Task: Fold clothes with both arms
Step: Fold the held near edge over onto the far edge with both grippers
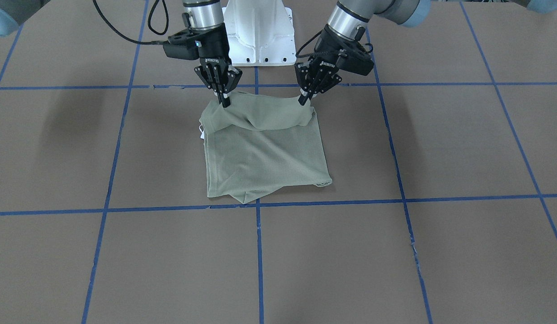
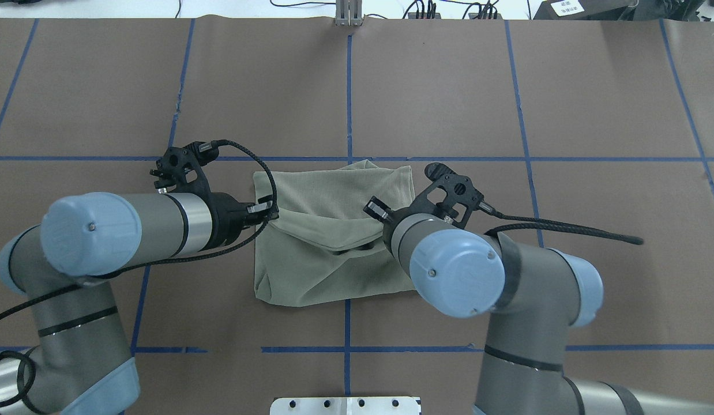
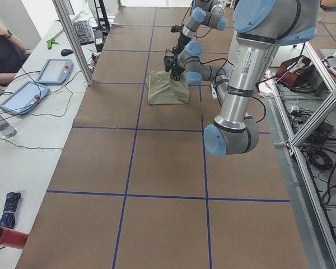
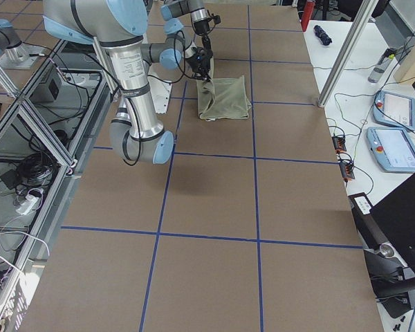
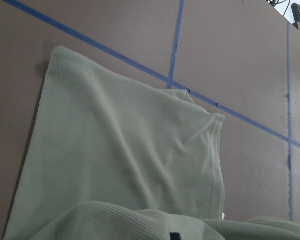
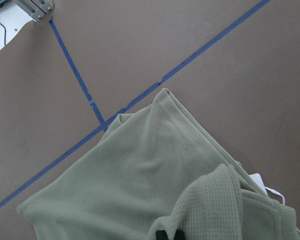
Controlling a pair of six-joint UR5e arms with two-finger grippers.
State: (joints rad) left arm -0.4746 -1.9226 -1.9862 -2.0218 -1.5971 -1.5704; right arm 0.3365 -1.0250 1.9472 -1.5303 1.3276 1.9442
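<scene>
My left fingers (image 1: 305,96) and right fingers (image 1: 224,97) pinch the raised near edge of the shirt (image 1: 265,157), the rest lying flat beyond them toward the far edge of the bench (image 1: 440,148).

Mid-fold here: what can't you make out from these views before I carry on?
- Right gripper: fingertips hidden under its wrist in the overhead view, cut off by the bottom edge in its wrist view.
- Left gripper: likewise cut off in its wrist view.
- Tag: only a white sliver past the shirt; print too small.
- Sleeves, logo: folded out of sight in every view.
</scene>
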